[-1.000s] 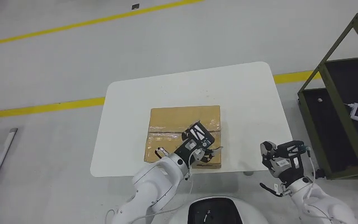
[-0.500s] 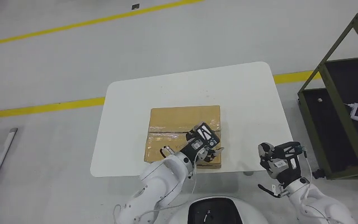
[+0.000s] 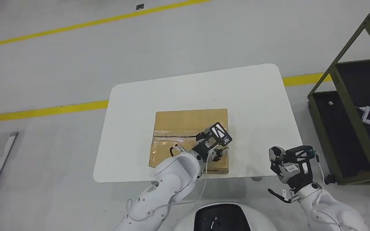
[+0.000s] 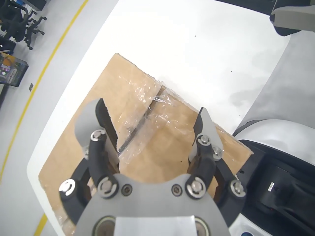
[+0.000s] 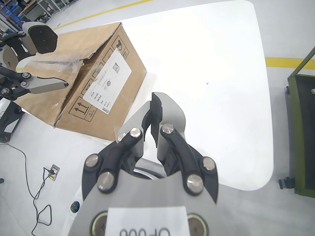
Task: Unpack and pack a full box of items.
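Note:
A brown cardboard box [image 3: 185,124] lies in the middle of the white table [image 3: 254,98]. Its top flaps are down and crinkled clear tape [image 4: 137,124] runs along the seam. My left gripper [image 4: 152,121] hovers open just above the box top near its right end, one finger on each side of the seam, with nothing held. It also shows in the top view [image 3: 218,149] and in the right wrist view [image 5: 48,61]. My right gripper [image 5: 155,106] is shut and empty, over the table's near right corner [image 3: 287,163], well apart from the box [image 5: 98,74].
A green-framed cart [image 3: 347,110] stands just right of the table. Bare tabletop [image 5: 209,62] lies between the box and the cart. A cable and a floor socket [image 5: 53,169] lie on the floor below the table's near edge.
My left gripper has slid to the right across the box top, toward its right end. The right arm has hardly moved.

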Tool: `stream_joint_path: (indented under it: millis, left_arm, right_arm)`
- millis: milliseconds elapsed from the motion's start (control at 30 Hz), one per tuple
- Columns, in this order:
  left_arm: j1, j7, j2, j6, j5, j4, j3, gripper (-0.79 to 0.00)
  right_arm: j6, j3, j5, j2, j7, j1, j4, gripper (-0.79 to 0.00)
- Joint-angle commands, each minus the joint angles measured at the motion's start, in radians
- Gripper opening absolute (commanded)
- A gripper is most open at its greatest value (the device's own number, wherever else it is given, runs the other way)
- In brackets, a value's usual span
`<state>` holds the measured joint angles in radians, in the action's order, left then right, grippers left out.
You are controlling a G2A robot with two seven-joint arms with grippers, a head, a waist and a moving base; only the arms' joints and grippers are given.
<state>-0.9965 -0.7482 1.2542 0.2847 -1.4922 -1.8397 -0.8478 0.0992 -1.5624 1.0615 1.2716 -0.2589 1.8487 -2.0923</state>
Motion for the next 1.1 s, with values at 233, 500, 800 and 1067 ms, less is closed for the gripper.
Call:
stream_joint_path:
  millis: [233, 500, 800, 1067]
  left_arm:
    - [0.012, -0.023, 0.01, 0.012, -0.045, 0.013, 0.012, -0.329]
    - [0.014, -0.019, 0.016, 0.017, -0.091, 0.013, 0.014, -0.517]
    - [-0.005, -0.011, 0.019, 0.025, -0.119, 0.005, -0.002, -0.785]
    - [-0.016, -0.014, 0.029, 0.025, -0.068, -0.029, -0.006, 0.0]
  right_arm:
    - [0.0, 0.007, 0.001, -0.001, -0.005, -0.006, -0.001, -0.785]
    - [-0.002, 0.012, 0.001, -0.003, -0.007, -0.011, 0.0, -0.785]
    - [-0.002, 0.019, 0.002, -0.004, -0.01, -0.017, 0.004, -0.785]
    - [-0.005, 0.016, 0.001, -0.006, -0.007, -0.011, 0.0, -0.785]
